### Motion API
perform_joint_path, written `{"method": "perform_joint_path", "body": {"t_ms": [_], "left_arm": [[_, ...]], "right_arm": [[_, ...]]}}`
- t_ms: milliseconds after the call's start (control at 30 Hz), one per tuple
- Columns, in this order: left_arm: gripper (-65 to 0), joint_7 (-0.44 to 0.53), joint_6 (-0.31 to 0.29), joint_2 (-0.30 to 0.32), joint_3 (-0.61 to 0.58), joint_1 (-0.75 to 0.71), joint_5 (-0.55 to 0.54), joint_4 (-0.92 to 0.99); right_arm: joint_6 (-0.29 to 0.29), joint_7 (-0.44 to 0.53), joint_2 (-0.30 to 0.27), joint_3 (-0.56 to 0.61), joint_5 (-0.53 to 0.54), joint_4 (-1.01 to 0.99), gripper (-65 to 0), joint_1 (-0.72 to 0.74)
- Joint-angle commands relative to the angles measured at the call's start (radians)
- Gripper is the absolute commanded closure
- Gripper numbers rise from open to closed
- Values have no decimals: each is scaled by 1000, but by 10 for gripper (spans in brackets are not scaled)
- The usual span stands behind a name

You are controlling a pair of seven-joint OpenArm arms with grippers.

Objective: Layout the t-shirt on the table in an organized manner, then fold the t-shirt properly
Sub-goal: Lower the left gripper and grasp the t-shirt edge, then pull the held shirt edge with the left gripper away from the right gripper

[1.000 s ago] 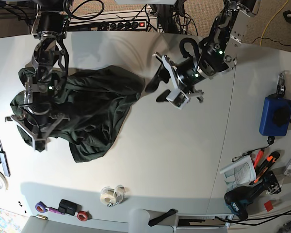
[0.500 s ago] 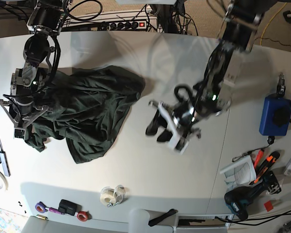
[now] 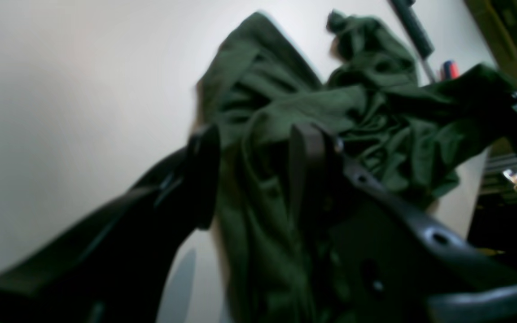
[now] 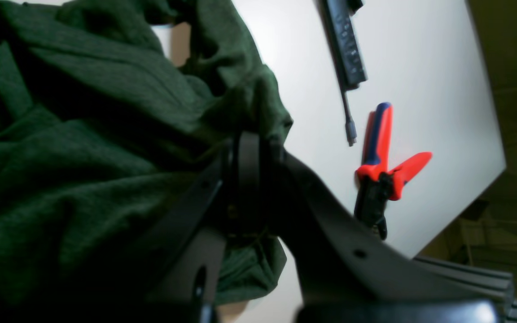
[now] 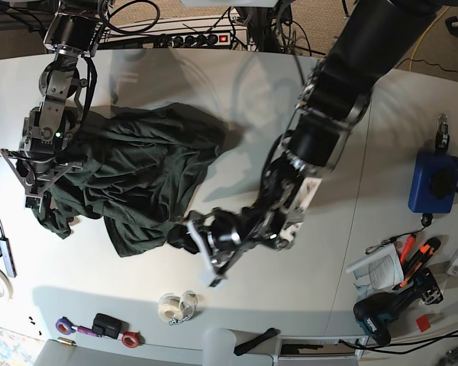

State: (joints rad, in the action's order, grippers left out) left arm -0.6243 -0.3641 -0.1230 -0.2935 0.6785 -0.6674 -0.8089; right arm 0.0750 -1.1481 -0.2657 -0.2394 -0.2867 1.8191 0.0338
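The dark green t-shirt (image 5: 137, 175) lies crumpled on the left half of the white table (image 5: 252, 99). My right gripper (image 5: 38, 191) sits at the shirt's left edge. In the right wrist view this gripper (image 4: 247, 157) is shut on a bunched fold of the t-shirt (image 4: 83, 134). My left gripper (image 5: 192, 238) reaches low to the shirt's front right hem. Its jaws (image 3: 254, 152) stand open in the left wrist view, with green t-shirt (image 3: 375, 121) cloth seen between and beyond the fingers.
Red-and-blue pliers (image 4: 379, 166) and a black tool (image 4: 343, 40) lie just beyond the shirt's left edge. White tape rolls (image 5: 175, 305) sit near the front. A blue pouch (image 5: 431, 181), hand tools (image 5: 412, 259) and a drill (image 5: 382, 313) occupy the right side.
The left arm swept from the table's upper middle down to the shirt's front right hem. The right gripper moved left and back with the cloth, drawing the shirt's left side out.
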Motion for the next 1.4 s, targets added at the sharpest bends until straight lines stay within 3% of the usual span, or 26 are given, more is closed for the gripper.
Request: {"method": "perform_joint_path", "body": {"t_ms": [0,100,300,467,633,733,800,900,1100,1367], "left_arm": [[-262,36,-16,-24,2,58,1,27],[-262,97,-45,-34,-22,125,1,153],[-262,220,-13,-34,-148,177,134,255],[-262,261,-13,-34,-275,123,141,256],[-262,372,53,-34,-367,26,209,256],[-261,389,54,-34,-382,-14,233,255],[-244,385,83,-34,-382,-32,266,255],[-234,372,175,-34,-382,-46,330,251],[-234,160,298,21,-382,-73,557,104],[-234,53,322,161,-383,-172,676,-106]], "right_arm": [[-5,21,-14,-3,0,17,0,16],[-5,21,-12,-2,25,18,0,16],[-5,26,-11,-2,29,18,0,16],[-4,29,-11,-2,54,18,0,16],[-4,30,-11,-2,58,18,0,16],[-4,31,-11,-2,58,18,0,16],[-4,32,-11,-2,58,18,0,16],[-3,37,-11,-2,58,18,0,16],[7,42,-11,-2,61,18,0,16],[8,46,-11,-2,61,18,0,16]]}}
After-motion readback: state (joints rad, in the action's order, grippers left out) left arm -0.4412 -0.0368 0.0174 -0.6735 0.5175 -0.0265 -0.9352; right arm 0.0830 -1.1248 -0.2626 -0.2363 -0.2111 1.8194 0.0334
